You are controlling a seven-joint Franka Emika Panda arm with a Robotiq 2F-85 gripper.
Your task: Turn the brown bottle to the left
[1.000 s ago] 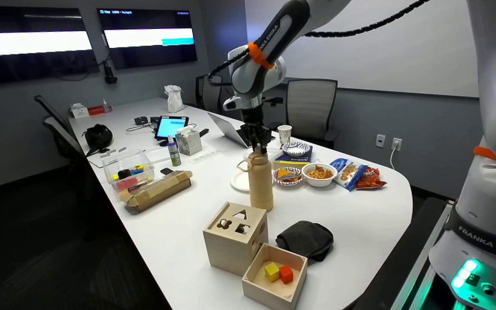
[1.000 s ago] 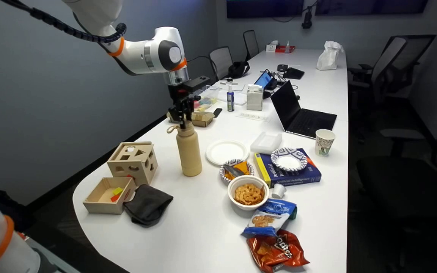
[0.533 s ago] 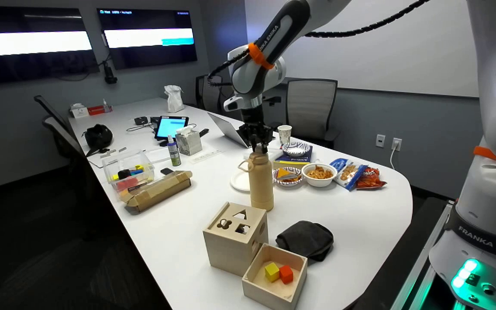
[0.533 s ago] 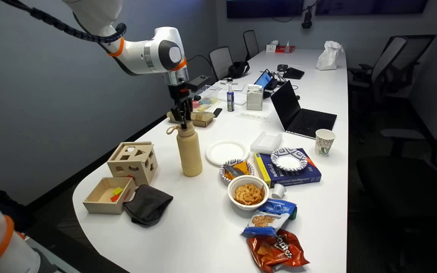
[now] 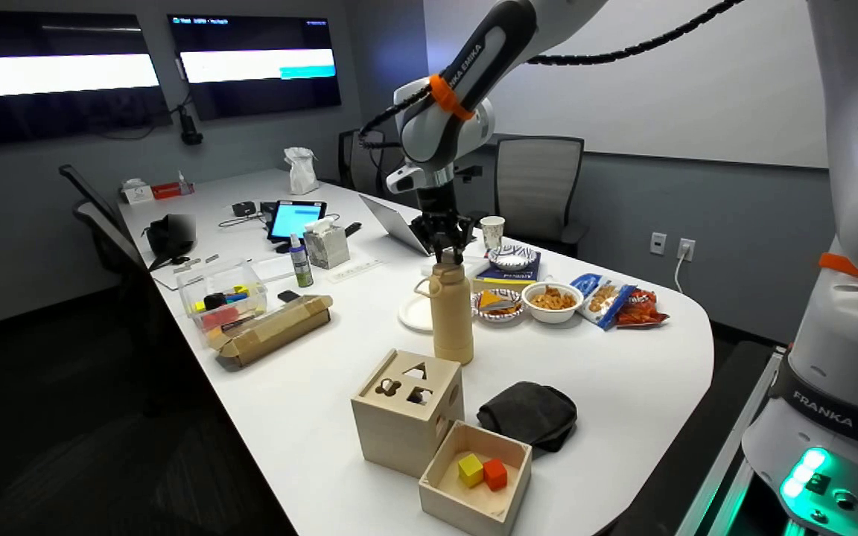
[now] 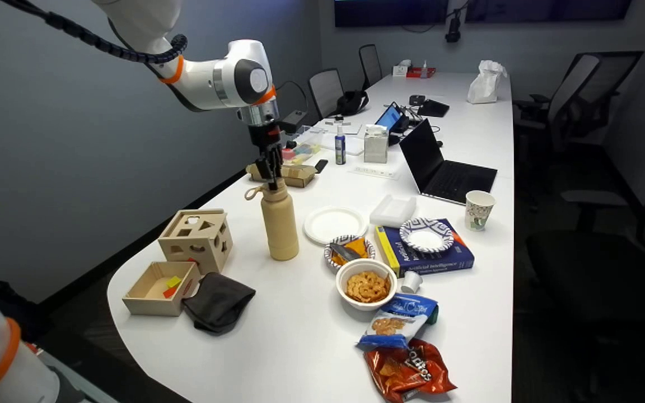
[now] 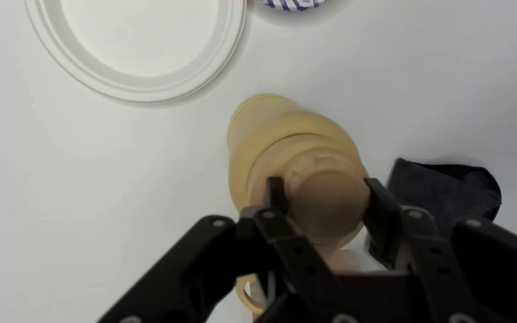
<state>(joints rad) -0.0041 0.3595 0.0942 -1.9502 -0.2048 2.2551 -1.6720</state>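
Observation:
The brown bottle [image 5: 451, 320] stands on the table near the wooden box; it also shows in an exterior view [image 6: 280, 224]. Its carry loop [image 6: 253, 192] points toward the wooden box side. My gripper [image 5: 449, 257] is above the bottle, pointing down, and also shows in an exterior view [image 6: 273, 182]. In the wrist view my gripper [image 7: 326, 193] has one finger on each side of the round cap [image 7: 328, 202], shut on it. The bottle's body [image 7: 263, 121] shows beyond the cap, and part of the loop [image 7: 245, 298] shows below, partly hidden by the gripper.
A shape-sorter wooden box [image 5: 407, 417], an open wooden tray [image 5: 515, 476] and a dark cloth [image 6: 219, 305] lie beside the bottle. A white plate [image 6: 335, 225], snack bowl [image 6: 366, 282], patterned bowl [image 6: 331, 257] and book [image 6: 451, 260] stand on its opposite side.
My gripper has rotated about its vertical axis, with the wrist camera swinging toward the far side. The bottle's loop has turned slightly with it. The bottle stays at almost the same spot.

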